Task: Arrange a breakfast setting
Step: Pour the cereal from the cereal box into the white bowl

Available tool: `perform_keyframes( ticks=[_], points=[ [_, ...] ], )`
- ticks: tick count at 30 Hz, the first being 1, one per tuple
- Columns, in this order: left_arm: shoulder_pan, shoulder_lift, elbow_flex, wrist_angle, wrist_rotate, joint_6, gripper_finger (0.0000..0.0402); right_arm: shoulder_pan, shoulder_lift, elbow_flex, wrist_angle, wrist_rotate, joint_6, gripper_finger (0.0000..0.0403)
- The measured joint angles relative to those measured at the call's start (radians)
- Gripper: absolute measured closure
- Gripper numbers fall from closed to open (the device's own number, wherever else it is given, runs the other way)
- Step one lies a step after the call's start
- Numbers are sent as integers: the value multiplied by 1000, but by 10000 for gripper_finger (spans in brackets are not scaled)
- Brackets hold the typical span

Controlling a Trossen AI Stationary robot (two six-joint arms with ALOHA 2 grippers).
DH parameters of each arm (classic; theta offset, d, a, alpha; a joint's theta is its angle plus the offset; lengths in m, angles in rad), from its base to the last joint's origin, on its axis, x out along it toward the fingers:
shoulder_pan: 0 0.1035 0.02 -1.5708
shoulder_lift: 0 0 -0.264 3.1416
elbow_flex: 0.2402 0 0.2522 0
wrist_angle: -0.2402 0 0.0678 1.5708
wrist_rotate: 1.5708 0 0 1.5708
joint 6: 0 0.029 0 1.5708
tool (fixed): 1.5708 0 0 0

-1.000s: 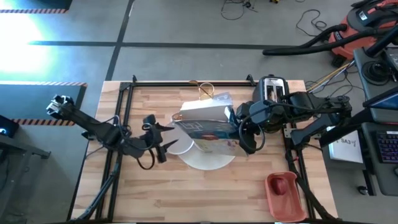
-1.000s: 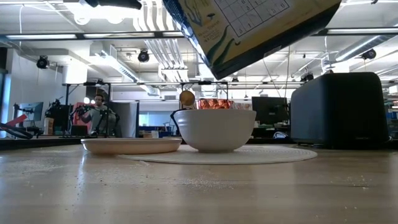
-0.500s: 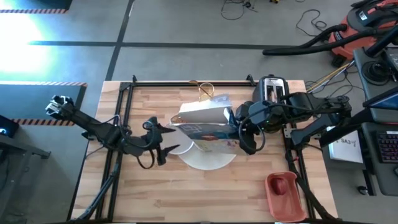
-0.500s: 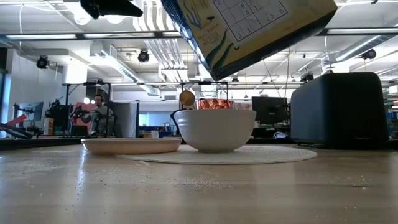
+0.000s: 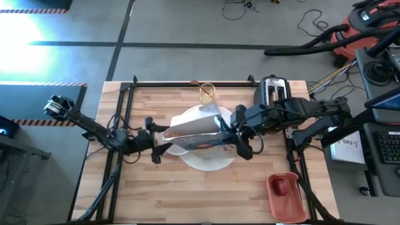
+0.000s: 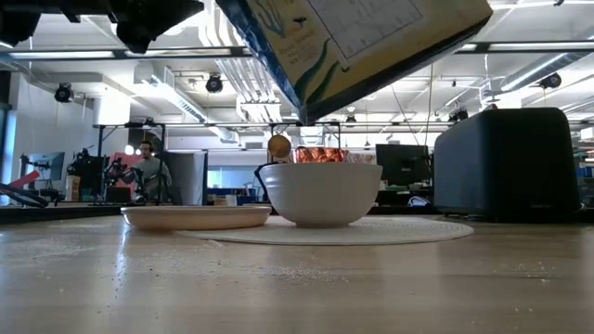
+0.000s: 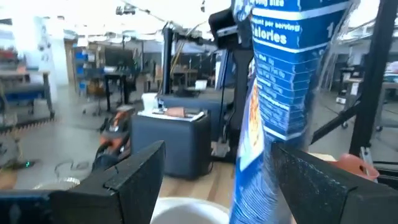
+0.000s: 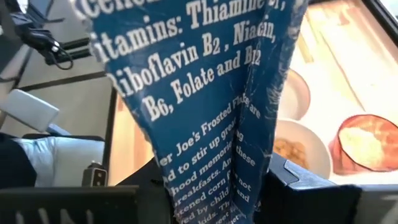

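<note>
My right gripper (image 5: 236,134) is shut on a blue cereal box (image 5: 197,130), which is tilted above the white bowl (image 6: 320,194). The bowl holds cereal (image 8: 297,149) and stands on a round white mat (image 6: 371,232). My left gripper (image 5: 160,136) is open at the box's left end, with the box (image 7: 280,93) standing between its fingers; I cannot tell if they touch. A small plate (image 6: 195,216) lies left of the bowl. A red cup (image 8: 365,143) is behind the bowl. A glass (image 5: 207,94) stands at the far edge. Toast shows in the toaster. My right gripper pinches the box near its right end (image 8: 249,180) between its two fingers, one on each broad face, with the narrow printed side panel toward the wrist. The fingers slant down from the table's right side. The box is lifted clear, its left end tipped down over the bowl.
A black toaster (image 5: 273,90) stands at the far right, close behind my right arm. A salmon tray (image 5: 286,189) with a red thing in it lies at the near right. Bare wood shows along the near edge (image 5: 187,194). A person (image 6: 147,172) is far off in the room.
My left gripper has turned almost in place, at the box's left end. My right gripper has shifted a little left and turned the box, which now shows more edge-on from above with its left end reaching farther over the bowl.
</note>
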Motion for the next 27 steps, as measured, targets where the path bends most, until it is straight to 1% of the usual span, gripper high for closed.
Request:
perform_keyframes(
  ticks=[6, 8, 10, 16, 20, 27],
  points=[
    [4, 1, 9, -2, 64, 22, 128, 0, 0, -4, 67, -1, -13, 282],
    [6, 1, 17, -11, 100, 22, 128, 0, -1, -4, 66, -1, -16, 282],
    [6, 1, 22, -32, 110, 18, 128, 1, -1, -4, 63, 6, -8, 282],
    [8, -1, 23, -60, 101, -39, 128, 0, -2, -5, 52, 18, -2, 282],
    [7, -6, 23, -68, 64, -33, 128, 0, -2, 2, 35, 23, -1, 284],
    [6, -35, 23, -83, 33, -12, 128, -1, -3, 42, -23, 82, -1, 291]
  ],
)
